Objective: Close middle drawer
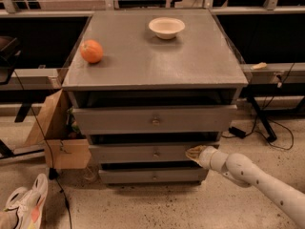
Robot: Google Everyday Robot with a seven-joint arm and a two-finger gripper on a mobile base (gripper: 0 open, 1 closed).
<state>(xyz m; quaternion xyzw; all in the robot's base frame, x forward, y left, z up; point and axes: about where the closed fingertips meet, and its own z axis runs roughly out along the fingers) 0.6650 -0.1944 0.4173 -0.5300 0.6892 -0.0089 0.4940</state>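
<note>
A grey cabinet has three drawer fronts. The middle drawer has a low slim front with a small round knob at its centre. It stands slightly forward of the lowest front. My gripper comes in from the lower right on a white arm. Its tip rests against the right part of the middle drawer's front. The top drawer has a taller front with a knob.
An orange and a white bowl sit on the cabinet top. A cardboard box stands at the cabinet's left. A shoe lies on the floor at lower left. Cables run on the floor at right.
</note>
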